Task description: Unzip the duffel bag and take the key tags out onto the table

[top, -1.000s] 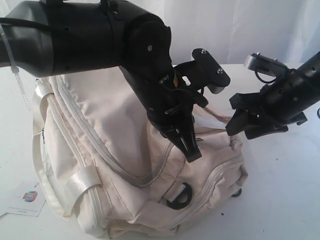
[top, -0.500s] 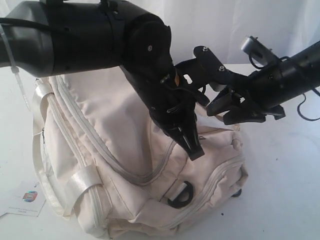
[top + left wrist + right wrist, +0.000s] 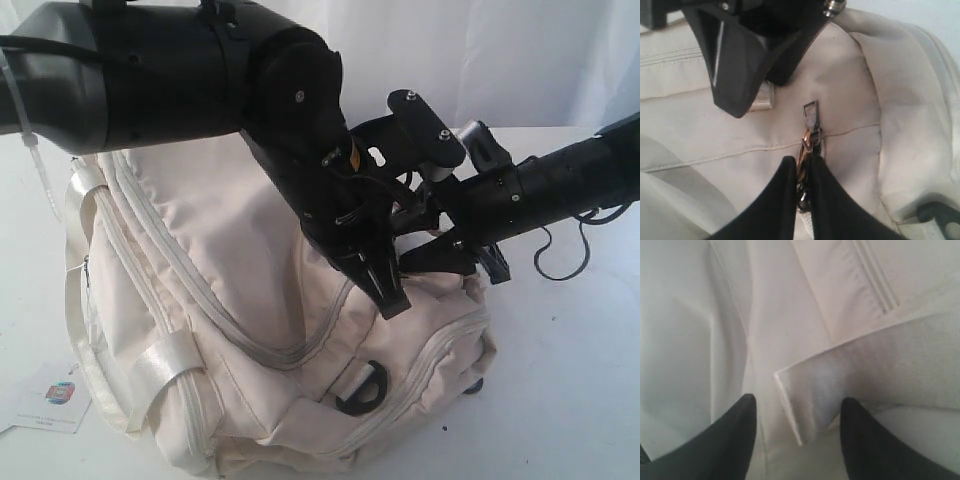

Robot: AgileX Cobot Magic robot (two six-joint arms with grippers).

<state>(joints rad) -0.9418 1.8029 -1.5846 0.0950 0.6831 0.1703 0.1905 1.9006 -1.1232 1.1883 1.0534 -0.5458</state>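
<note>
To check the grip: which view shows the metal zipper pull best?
Left wrist view: the zipper pull is close up, pinched by the left tool. In the exterior view that tool hides it; the right wrist view shows only fabric.

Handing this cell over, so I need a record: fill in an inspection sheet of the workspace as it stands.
Surface: white table, with the bag lying on it.
Job's things: the bag's visible zippers look closed; tags, nothing seen.
Clutter: card with a coloured logo, beside the bag.
Grippers: left pincer shut on a zipper pull; right pincer open over bag fabric.
Cables: black cable hangs in a loop at the right.
Surroundings: white backdrop.
</note>
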